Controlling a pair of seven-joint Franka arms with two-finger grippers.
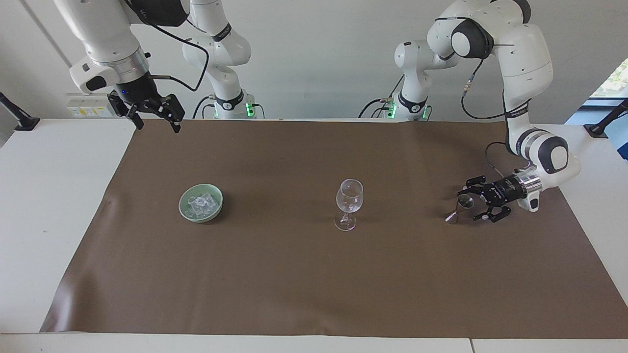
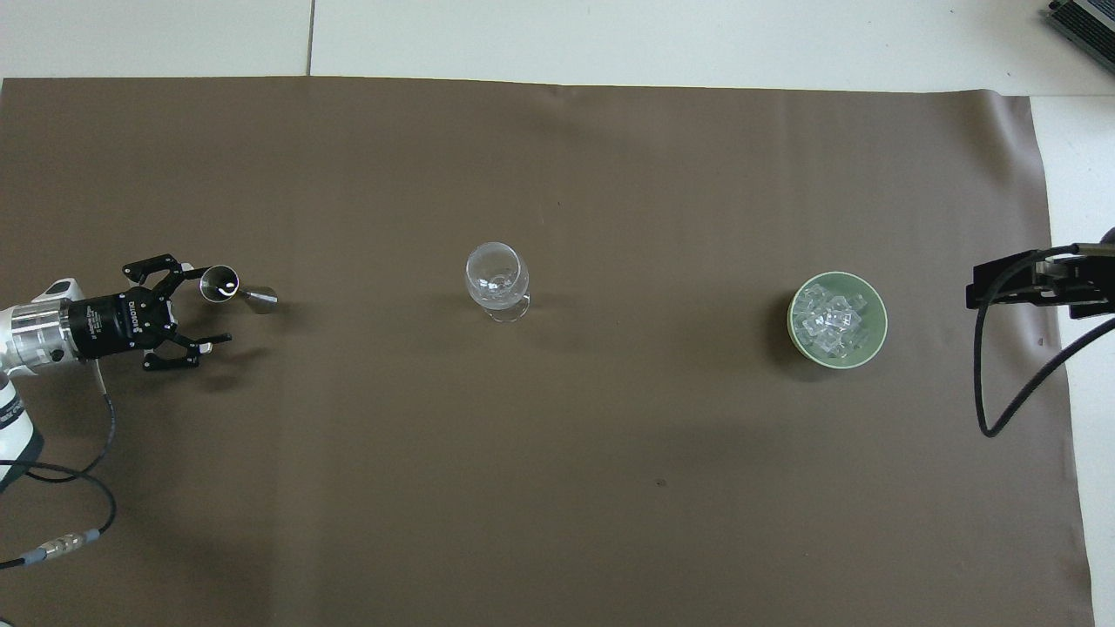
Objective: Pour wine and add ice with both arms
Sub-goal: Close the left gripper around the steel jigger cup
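The left hand point(image 1: 475, 201), spread open, is levelled beside the jigger point(image 1: 459, 208) for grasping; at ten o'clock, the open right hand point(image 1: 158, 117) is parked.

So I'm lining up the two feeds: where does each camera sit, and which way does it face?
Facing view: high across the table, looking at both arms; right gripper waits raised, left gripper open at the jigger.
Overhead view: above the robots' end, looking steeply down; left gripper shows.
Shared: jigger, wine glass, bowl of ice.
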